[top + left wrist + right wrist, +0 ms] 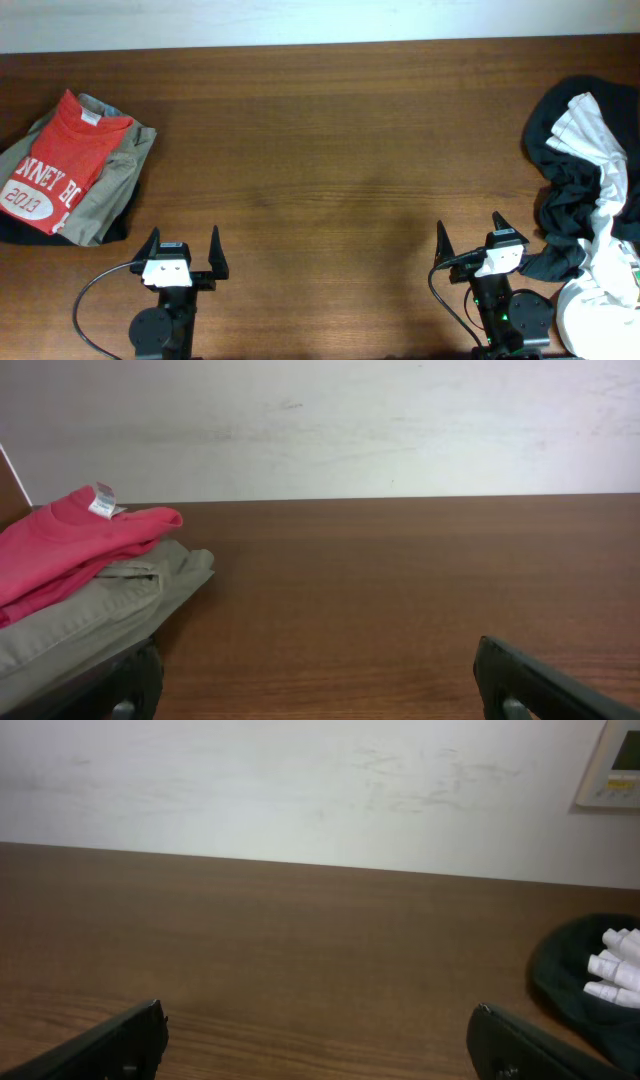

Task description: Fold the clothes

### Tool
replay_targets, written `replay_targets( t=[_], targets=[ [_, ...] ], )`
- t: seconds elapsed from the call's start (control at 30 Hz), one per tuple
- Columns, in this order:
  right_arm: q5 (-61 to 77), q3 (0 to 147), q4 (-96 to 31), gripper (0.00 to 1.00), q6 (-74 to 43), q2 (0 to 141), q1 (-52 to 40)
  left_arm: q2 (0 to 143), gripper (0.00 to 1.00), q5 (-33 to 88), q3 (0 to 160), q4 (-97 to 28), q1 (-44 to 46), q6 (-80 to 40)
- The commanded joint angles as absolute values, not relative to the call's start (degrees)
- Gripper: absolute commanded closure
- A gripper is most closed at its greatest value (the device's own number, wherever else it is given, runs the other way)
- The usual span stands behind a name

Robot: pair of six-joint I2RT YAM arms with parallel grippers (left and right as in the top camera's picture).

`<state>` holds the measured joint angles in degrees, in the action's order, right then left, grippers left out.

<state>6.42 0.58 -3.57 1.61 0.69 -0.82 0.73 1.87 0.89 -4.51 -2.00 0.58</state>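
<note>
A crumpled heap of clothes lies at the table's right edge. In it a white garment [592, 135] is tangled with a black one [562, 185], and more white cloth [598, 300] lies at the front right corner. No print shows clearly. The heap's black edge [575, 982] with a white fold [615, 965] shows in the right wrist view. My right gripper [469, 235] [318, 1020] is open and empty, just left of the heap's front end. My left gripper [184, 240] [315, 670] is open and empty near the front edge, left of centre.
A folded stack sits at the far left: a red T-shirt with white lettering [58, 165] [70, 540] on a khaki-olive garment [115, 185] [110, 610], with dark cloth beneath. The brown wooden table [330, 150] ends at a white wall behind.
</note>
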Motion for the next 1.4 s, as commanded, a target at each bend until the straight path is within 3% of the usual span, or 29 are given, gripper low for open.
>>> replay_targets(
  t=[0.0, 1.1, 1.23, 1.37],
  targets=[
    [5.72, 0.32, -3.92, 0.01, 1.67, 0.36, -1.13, 0.3, 0.01, 1.48, 0.54, -4.6, -2.02, 0.45],
    [5.69, 1.89, -4.91, 0.01, -1.63, 0.38, -1.13, 0.36, 0.01, 1.69, 0.64, -4.6, -2.02, 0.43],
    [3.9, 11.66, -14.15, 0.01, -2.44, 3.53, -1.13, 4.78, 0.01, 1.72, 8.32, -9.72, -2.02, 0.43],
    [2.81, 27.07, -23.31, 0.01, -2.42, 19.88, -1.1, 20.97, 0.01, 1.67, 22.46, -14.83, -2.02, 0.45]
  ],
)
